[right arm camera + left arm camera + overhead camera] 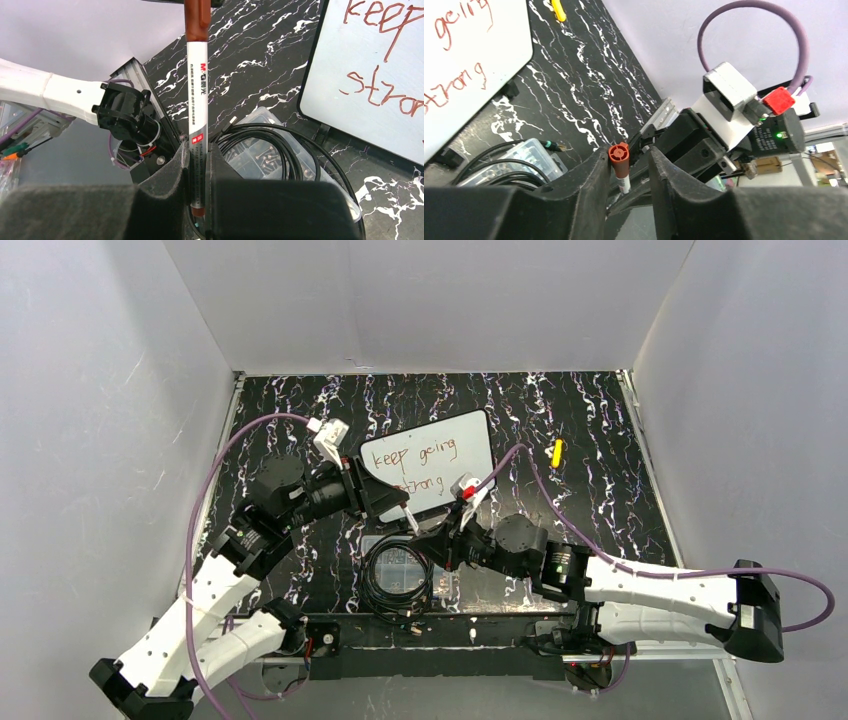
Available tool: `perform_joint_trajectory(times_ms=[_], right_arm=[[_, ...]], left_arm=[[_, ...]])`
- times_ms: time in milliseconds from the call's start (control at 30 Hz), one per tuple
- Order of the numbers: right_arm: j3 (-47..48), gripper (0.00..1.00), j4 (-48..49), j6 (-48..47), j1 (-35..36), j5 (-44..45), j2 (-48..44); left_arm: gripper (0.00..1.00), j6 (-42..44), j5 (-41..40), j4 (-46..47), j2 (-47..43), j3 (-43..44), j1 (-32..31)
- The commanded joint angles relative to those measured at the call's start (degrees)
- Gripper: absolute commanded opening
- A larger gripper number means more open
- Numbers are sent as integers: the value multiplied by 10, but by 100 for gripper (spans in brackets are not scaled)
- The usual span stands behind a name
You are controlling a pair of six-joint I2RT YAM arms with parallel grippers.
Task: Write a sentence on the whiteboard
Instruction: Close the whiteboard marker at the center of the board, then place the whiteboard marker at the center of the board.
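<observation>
The whiteboard [470, 440] lies on the black marbled table, tilted, with the sentence [420, 455] "keep going strong" in reddish-brown on two lines. Parts of the board [469, 55] [370, 75] and its words [454, 85] [380, 92] show in both wrist views. My right gripper [198, 155] [440, 538] is shut on the white barrel of a marker [198, 85]. The marker's brown cap [619, 156] sits between the fingers of my left gripper [626, 162] [400, 508]. The cap touches one finger and a gap shows to the other, so that gripper stands open.
A clear plastic box [395, 570] [280, 155] [509, 160] with screws and a coiled black cable sits just in front of the board, under both grippers. A small yellow object [557, 452] [558, 10] lies right of the board. White walls enclose three sides.
</observation>
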Motion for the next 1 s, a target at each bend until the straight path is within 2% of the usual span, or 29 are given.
perform_joint_trajectory(times_ms=[0,133,500,667,700,833,900,967], right_arm=[[14,1,9,-11,3,-4,2],[21,1,-6,1,3,24,4],[35,1,-23,34,-2,132,-3],[33,1,-16,30,-19,136,-3],[34,1,-25,26,-20,136,-2],[44,1,-86,15,-20,160,1],[47,1,-128,15,-20,188,0],[56,1,-194,24,-25,229,3]], left_arm=[[24,-16,27,28,2,-20,0],[1,-22,45,43,-2,-42,0],[0,-59,68,96,-24,-147,-14],[0,-55,58,108,-30,-171,-29],[5,-45,50,82,-29,-162,-30],[63,19,-2,-13,-10,-92,-25],[78,47,-18,-47,5,-57,-15],[83,78,-43,-76,15,-32,1]])
